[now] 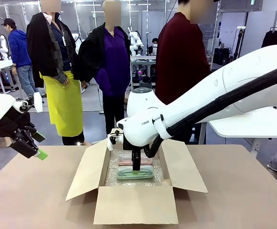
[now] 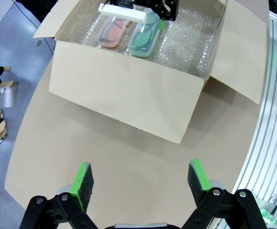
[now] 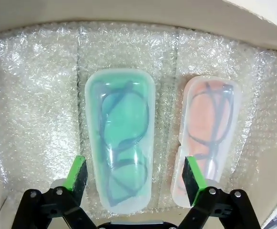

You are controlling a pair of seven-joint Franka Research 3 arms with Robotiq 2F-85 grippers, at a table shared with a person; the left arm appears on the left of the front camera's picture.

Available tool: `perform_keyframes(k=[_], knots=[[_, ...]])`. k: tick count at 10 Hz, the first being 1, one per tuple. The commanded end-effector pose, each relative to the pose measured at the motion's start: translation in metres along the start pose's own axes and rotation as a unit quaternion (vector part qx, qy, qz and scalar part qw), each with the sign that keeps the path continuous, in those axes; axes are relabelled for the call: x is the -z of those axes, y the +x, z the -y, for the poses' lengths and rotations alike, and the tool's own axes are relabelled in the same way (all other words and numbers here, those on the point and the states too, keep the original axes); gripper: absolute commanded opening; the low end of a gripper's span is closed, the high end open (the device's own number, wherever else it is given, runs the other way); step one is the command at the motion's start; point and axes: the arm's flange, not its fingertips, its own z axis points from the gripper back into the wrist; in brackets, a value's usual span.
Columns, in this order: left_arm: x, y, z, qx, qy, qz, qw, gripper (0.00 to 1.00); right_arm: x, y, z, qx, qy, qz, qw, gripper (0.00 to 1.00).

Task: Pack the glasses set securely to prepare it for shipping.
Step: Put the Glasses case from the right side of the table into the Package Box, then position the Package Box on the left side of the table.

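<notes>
An open cardboard box (image 1: 136, 205) lined with bubble wrap (image 3: 38, 95) holds both cases of the glasses set side by side. The mint-green case (image 3: 121, 138) lies flat with the pinkish case (image 3: 207, 129) beside it. My right gripper (image 3: 134, 176) hangs inside the box, open, its fingers straddling the middle of the mint-green case without gripping it. In the front view the right gripper (image 1: 136, 168) stands over the green case (image 1: 134, 174), the pink case (image 1: 128, 162) behind it. My left gripper (image 2: 140, 183) is open over bare table, away from the box (image 2: 128, 90).
The box flaps (image 1: 83, 171) spread outward left, right and front. A person in a dark red top (image 1: 181, 57) stands at the far side behind the box. The brown table (image 1: 38, 200) extends left and right of the box.
</notes>
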Motion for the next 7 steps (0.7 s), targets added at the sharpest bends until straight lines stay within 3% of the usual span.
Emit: perform_keyframes(k=[1,7], knots=[[-0.0017,-0.0024,-0.0014,0.008,-0.004,0.006,1.000,1.00,-0.0006,0.0006,-0.0022,-0.004,-0.001,-0.001,1.000,1.00],[-0.0017,-0.0024,-0.0014,0.008,-0.004,0.006,1.000,1.00,-0.0006,0.0006,-0.0022,-0.004,-0.001,-0.001,1.000,1.00]])
